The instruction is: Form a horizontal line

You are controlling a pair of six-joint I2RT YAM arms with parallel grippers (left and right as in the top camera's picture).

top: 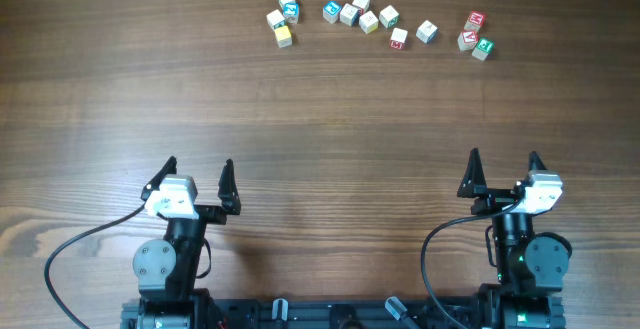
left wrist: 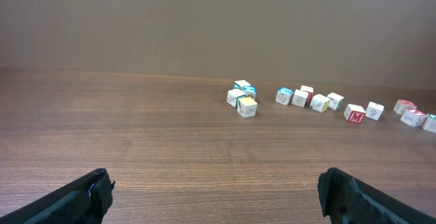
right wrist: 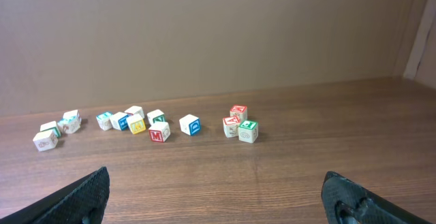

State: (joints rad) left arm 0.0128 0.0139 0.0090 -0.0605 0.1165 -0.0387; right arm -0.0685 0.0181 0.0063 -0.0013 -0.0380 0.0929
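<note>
Nearest: left gripper (top: 199, 163) and right gripper (top: 503, 155), fingers wide and empty, well short of the teal-cream row (top: 340, 13) (far side); best to approach low and slide the red M cube (top: 398, 38) level w/ it.

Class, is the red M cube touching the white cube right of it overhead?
Apart. The overhead view shows a gap between the red M cube and the white cube.

Wide-spread jaws: left gripper (top: 199, 165), right gripper (top: 504, 157)
</note>
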